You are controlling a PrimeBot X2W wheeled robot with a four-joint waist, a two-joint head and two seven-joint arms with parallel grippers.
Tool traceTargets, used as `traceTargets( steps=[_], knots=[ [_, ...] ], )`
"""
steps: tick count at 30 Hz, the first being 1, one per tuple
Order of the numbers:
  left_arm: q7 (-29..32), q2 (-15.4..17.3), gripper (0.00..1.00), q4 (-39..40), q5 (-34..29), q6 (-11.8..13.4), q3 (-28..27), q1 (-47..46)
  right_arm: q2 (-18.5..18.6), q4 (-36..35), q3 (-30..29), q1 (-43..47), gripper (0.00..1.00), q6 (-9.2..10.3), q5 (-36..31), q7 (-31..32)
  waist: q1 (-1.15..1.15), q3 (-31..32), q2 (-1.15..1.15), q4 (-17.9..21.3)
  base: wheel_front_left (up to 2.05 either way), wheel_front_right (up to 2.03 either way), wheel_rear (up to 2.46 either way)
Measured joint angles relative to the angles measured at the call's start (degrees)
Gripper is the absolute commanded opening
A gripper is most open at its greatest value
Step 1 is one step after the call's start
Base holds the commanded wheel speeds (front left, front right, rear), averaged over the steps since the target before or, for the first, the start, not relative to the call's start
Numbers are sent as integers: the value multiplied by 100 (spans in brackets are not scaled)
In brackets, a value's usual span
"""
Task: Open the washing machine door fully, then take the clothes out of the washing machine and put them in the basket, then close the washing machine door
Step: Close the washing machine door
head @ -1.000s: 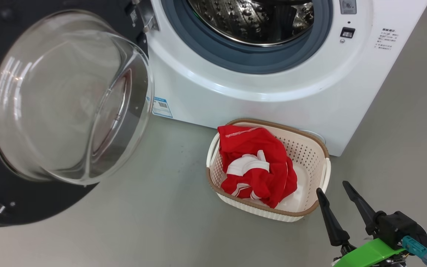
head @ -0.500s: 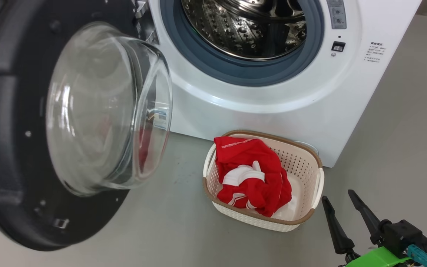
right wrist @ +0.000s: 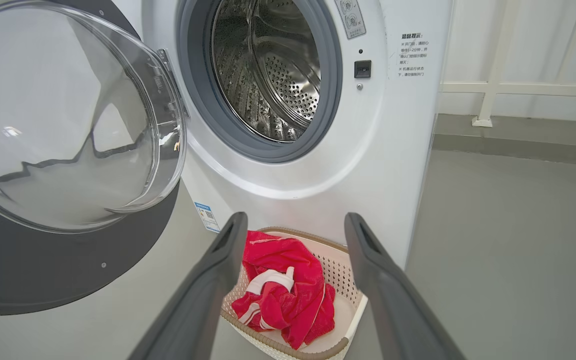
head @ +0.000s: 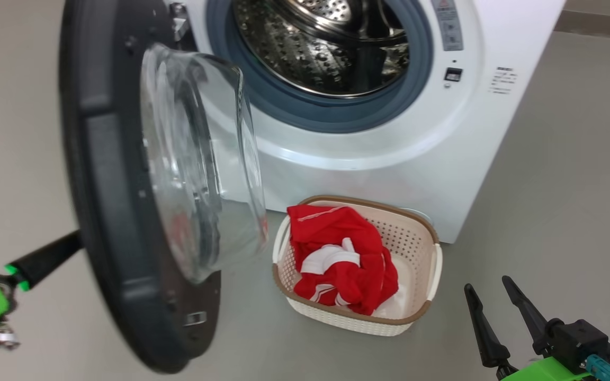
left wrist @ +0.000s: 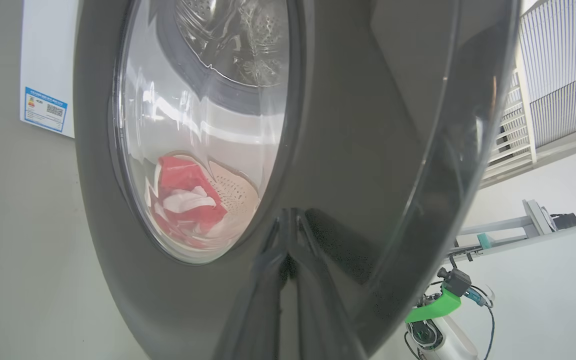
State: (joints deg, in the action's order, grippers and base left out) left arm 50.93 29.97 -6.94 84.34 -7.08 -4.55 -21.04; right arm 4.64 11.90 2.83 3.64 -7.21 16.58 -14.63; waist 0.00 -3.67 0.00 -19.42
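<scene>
- The washing machine door (head: 109, 211) has swung from wide open to roughly half shut, its glossy black rim and bulging glass now edge-on; the closing step looks underway.
- The left tool (head: 53, 254), clenched and empty, presses the door's outer face.
- The right tool (head: 487, 284), released, hovers near right.
- The clothes (head: 337, 264), soft red with white trim, lie crumpled in the perforated cream basket (head: 421, 222) before the washing machine (head: 389, 174); its steel drum (head: 305, 53) looks empty.

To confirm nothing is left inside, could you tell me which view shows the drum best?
The right wrist view: it looks almost straight into the drum, back wall visible, no fabric showing. The head view sees it from above, its top cropped. The left wrist view gives a warped glimpse through the washing machine door.
</scene>
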Motion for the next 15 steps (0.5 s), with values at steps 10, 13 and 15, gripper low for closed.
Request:
traceTargets(
  steps=[10,13,15],
  knots=[
    [-570,-404,0,517,-88,0,577,-36,-45,-8,-19,0,100,0,1,0,0,12,0,358,0,0,0],
    [-801,-527,0,515,-236,0,789,-133,-48,-10,-22,0,100,0,0,0,0,-1,0,452,0,0,0],
    [-931,-572,0,503,-266,0,882,-170,-56,-11,-26,1,100,0,0,0,0,-6,0,512,0,0,0]
  ],
)
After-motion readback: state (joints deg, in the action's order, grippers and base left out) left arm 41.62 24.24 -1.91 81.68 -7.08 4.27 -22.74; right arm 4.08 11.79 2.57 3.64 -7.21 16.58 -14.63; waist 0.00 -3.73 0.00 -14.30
